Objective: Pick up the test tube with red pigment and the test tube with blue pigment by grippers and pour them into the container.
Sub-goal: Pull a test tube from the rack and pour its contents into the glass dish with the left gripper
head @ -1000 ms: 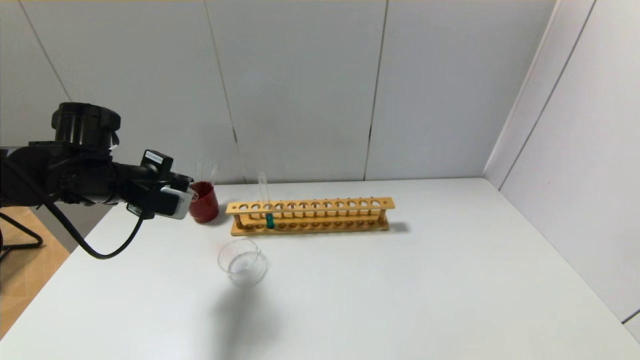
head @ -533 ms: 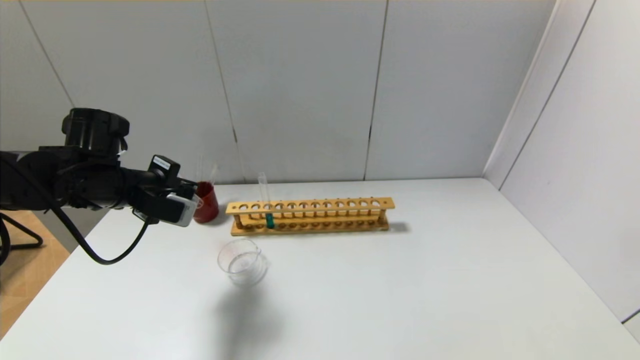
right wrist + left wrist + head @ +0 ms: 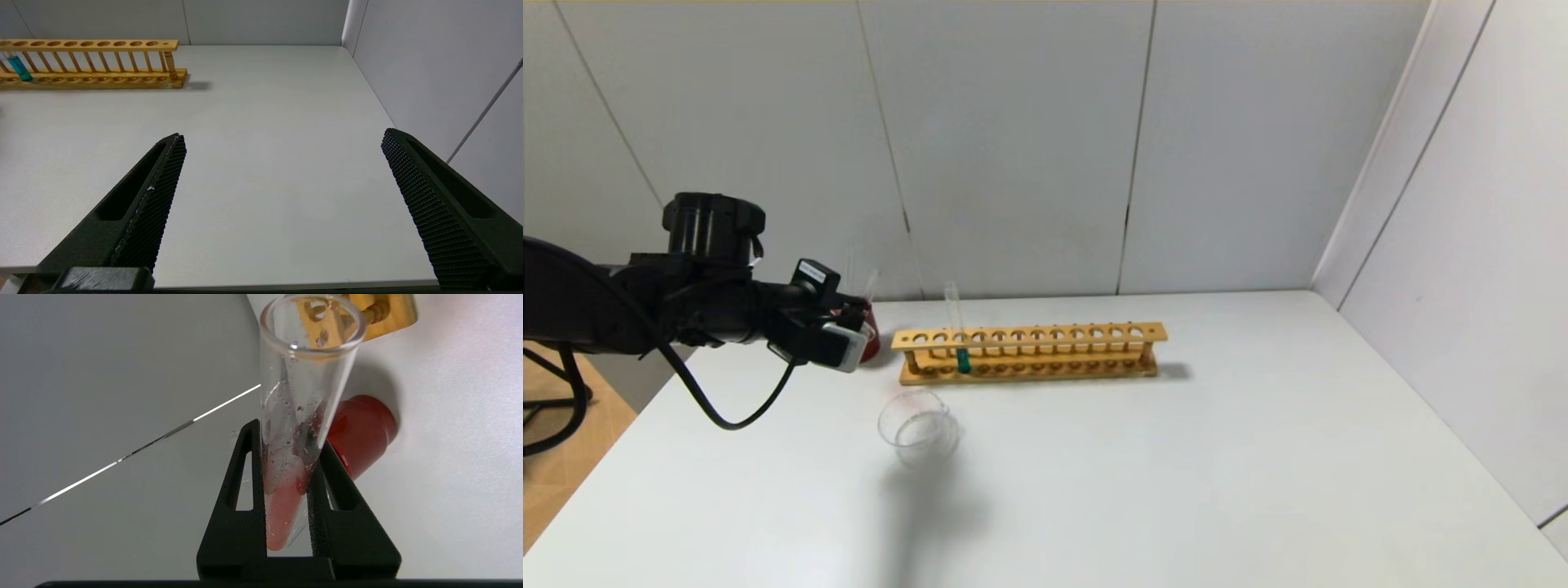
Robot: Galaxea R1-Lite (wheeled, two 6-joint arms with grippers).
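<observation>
One arm, the left, reaches level above the tabletop (image 3: 1176, 457), its left gripper (image 3: 286, 457) fingers (image 3: 245, 473) clamped on the test tube with red pigment (image 3: 292, 428).

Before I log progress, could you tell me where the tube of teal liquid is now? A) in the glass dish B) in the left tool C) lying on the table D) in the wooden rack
D: the teal tube stands upright in the wooden rack; the left tool grips the red-liquid tube.
</observation>
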